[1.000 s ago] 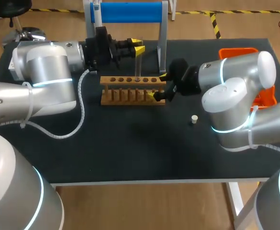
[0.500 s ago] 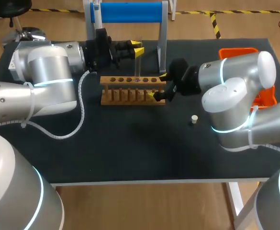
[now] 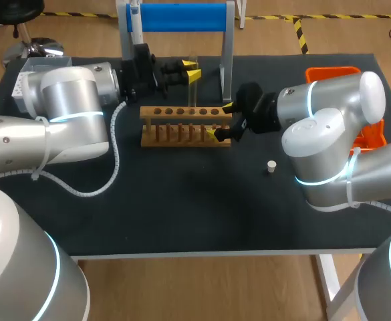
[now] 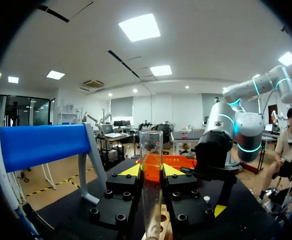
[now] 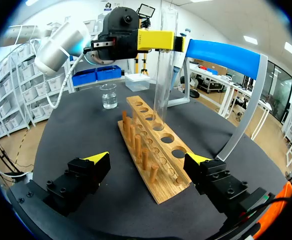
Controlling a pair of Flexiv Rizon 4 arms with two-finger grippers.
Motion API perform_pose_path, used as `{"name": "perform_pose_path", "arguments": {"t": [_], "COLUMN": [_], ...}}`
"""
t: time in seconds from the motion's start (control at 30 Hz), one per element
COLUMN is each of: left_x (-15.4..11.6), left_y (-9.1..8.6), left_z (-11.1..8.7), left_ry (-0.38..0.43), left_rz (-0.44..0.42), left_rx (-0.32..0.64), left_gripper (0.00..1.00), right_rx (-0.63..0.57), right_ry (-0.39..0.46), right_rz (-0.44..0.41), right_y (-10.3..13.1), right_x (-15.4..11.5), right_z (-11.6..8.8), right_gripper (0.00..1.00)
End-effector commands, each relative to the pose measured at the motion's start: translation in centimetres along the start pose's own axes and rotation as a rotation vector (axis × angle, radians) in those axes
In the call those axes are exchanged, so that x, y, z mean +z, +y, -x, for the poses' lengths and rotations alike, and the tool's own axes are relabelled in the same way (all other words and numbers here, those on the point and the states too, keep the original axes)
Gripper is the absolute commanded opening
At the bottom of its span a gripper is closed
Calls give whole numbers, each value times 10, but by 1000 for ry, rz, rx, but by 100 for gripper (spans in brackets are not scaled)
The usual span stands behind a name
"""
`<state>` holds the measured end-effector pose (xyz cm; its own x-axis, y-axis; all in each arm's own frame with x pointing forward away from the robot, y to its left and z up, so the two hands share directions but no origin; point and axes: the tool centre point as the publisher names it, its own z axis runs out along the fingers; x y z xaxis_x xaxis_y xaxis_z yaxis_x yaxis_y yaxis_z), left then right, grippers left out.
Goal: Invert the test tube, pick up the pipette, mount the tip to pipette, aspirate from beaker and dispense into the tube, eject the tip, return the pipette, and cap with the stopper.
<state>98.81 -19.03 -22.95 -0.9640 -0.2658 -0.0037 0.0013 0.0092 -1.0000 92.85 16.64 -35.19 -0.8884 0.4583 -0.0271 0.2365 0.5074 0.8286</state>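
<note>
left gripper [image 3: 192, 69] holds the test tube [image 5: 165, 65] upright over the rack [image 5: 166, 192]

the left fingers [image 4: 131, 171] are clamped on the tube from both sides, mouth up. its foot is at a hole midway along the rack, which runs along the back of the worktop [image 3: 182, 200]; whether it has entered the hole i cannot tell. the upright, mouth-up hold looks meant to seat the tube ready for filling. the right gripper [image 3: 220, 120] is spread wide, a finger either side of the rack's right end without clearly touching it, probably to steady the rack. the tube looks empty. the beaker [image 5: 108, 96], past the rack's other end toward the left edge, holds a little clear liquid. the stopper [image 3: 271, 166] stands apart, right of the rack. what is in the orange tray [image 3: 329, 70] at the right back corner is hidden.
</note>
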Motion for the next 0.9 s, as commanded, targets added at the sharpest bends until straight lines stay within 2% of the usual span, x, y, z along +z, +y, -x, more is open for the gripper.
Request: {"name": "perform_pose_path", "arguments": {"t": [0.03, 0.9], "left_x": [4, -3], "left_y": [3, 17], "left_z": [2, 6], "left_ry": [3, -20], "left_rz": [2, -41], "left_rx": [-3, -37], "left_gripper": [0, 0], "right_rx": [0, 0], "right_ry": [2, 2], "right_rz": [-4, -4], "right_y": [1, 1], "right_x": [-1, -1], "right_z": [0, 0], "right_gripper": [100, 100]}}
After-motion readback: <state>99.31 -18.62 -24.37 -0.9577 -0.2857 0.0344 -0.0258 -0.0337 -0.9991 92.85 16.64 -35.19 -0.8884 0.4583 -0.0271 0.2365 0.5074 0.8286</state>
